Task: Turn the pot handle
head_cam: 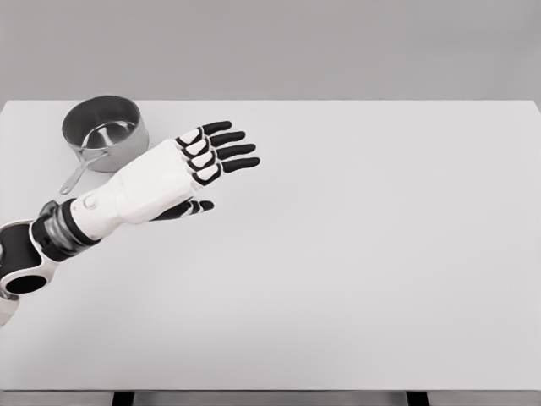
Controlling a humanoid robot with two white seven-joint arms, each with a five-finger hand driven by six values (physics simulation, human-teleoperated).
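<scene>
A small steel pot stands upright at the far left of the white table. Its long handle points toward the front left. My left hand comes in from the lower left and hovers over the table just right of the pot, apart from it. The black fingers are stretched out flat and spread, holding nothing, with the thumb below them. The hand's wrist lies close to the handle's right side. The right arm does not show.
Behind the table's far edge rises a plain grey wall. Dark table legs show under the front edge.
</scene>
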